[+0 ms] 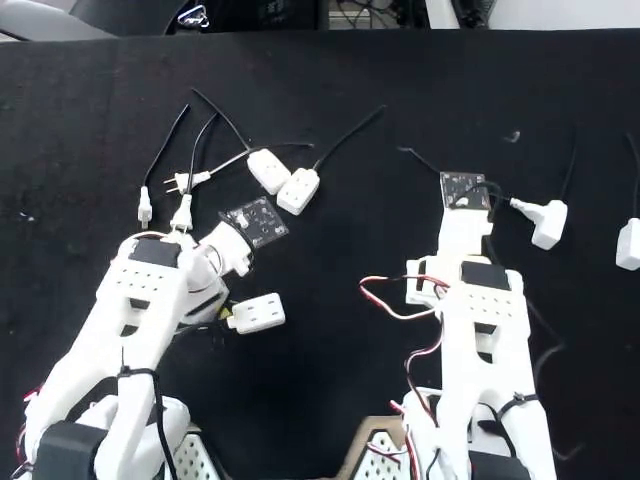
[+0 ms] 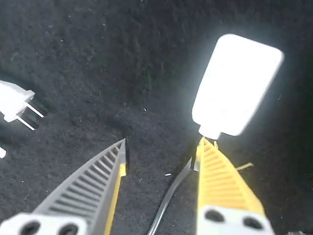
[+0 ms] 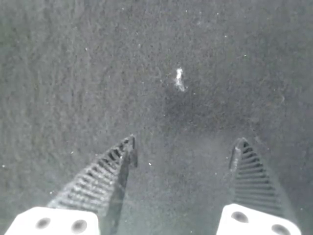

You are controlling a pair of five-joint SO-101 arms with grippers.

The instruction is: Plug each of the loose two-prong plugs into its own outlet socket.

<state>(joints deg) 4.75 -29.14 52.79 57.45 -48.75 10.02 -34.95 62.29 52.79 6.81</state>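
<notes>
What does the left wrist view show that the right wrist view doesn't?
Left wrist view: a white outlet socket just beyond the left gripper, close to one fingertip, a white two-prong plug lying apart from it, and a black cord running between the open fingers. Right wrist view: the right gripper over the black table cover, with a small white speck ahead of it. Shared: an open gripper holding nothing, above that black cover.
</notes>
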